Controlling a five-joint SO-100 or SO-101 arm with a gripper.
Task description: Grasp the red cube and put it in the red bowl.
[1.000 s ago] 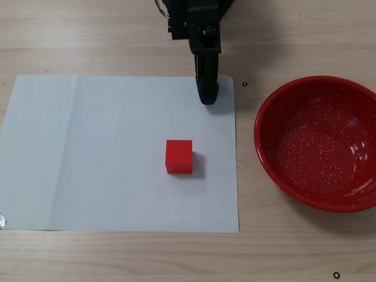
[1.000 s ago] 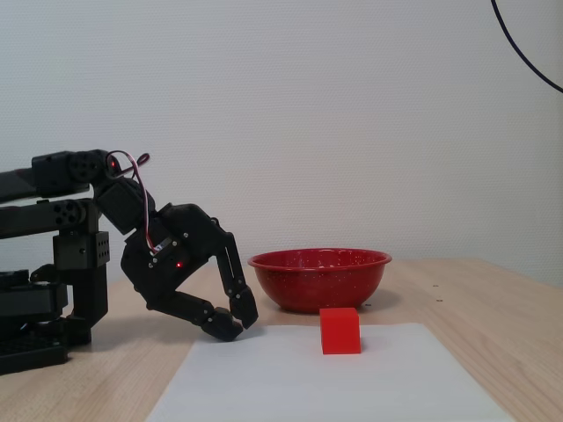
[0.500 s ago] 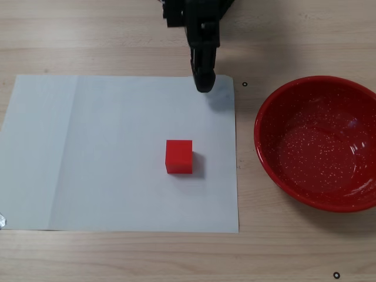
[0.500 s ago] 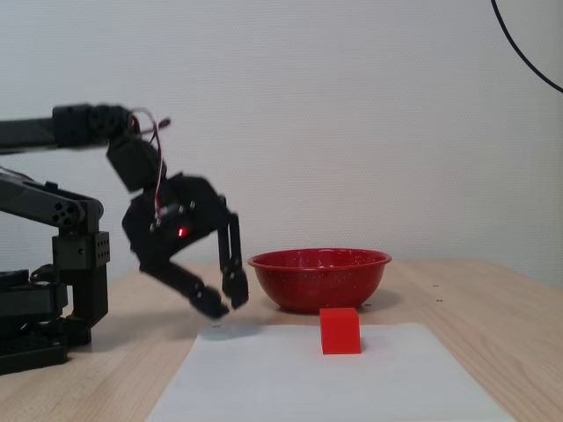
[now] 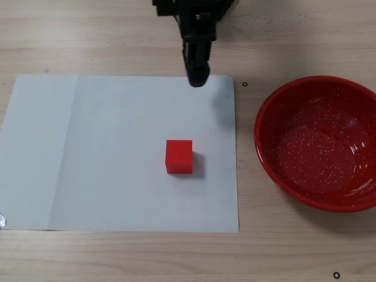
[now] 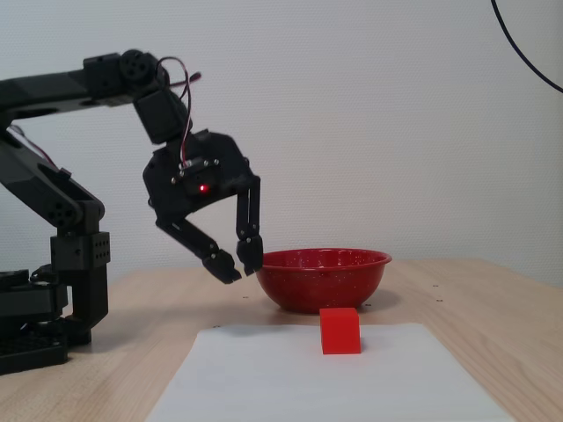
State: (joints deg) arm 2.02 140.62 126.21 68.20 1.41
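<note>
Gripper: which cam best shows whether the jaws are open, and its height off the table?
The side-on fixed view: the gripper hangs above the table, its fingertips slightly apart, short of the red cube. The top-down fixed view shows the gripper only as one dark shape at the paper's edge, with jaw gap and height unreadable.

Pale wooden table (image 5: pixel 106 35) against plain white wall (image 6: pixel 369 123)

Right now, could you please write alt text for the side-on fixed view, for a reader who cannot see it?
A black robot arm's gripper hangs empty above a wooden table, its jaws slightly apart. A red cube sits on white paper, with a red bowl behind it.
</note>
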